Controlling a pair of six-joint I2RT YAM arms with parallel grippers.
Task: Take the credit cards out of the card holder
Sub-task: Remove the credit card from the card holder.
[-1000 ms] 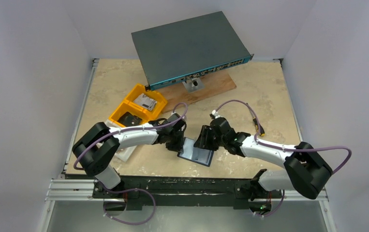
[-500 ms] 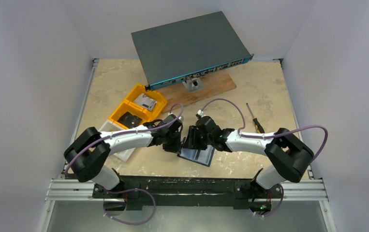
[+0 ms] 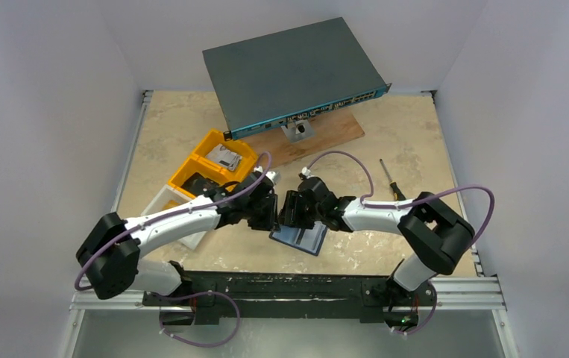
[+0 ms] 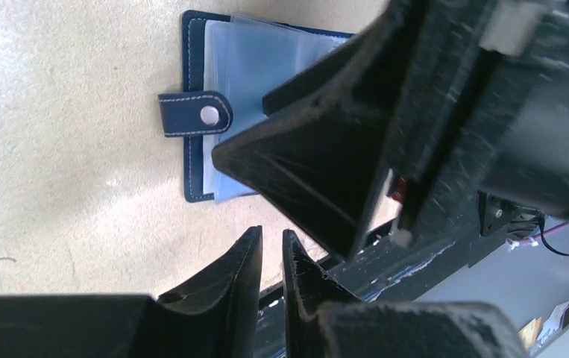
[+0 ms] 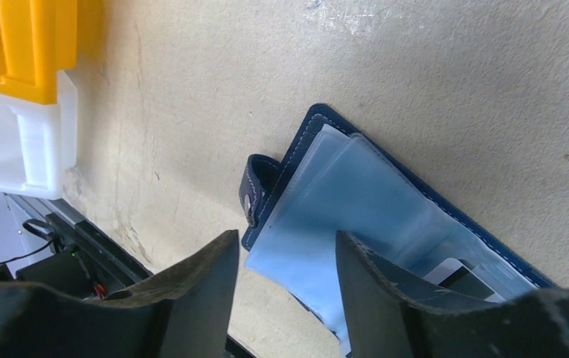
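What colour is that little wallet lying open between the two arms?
Dark navy blue with pale stitching; the card holder shows best in the left wrist view.

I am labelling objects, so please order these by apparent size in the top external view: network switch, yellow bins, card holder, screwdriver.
1. network switch
2. yellow bins, taken together, partly hidden
3. card holder, partly hidden
4. screwdriver

Top external: high at near edge, looking down over whole table [image 3: 415,134]. Left wrist, right wrist: close above it, aimed downward from opposite sides. All three share the open card holder [image 3: 300,240].
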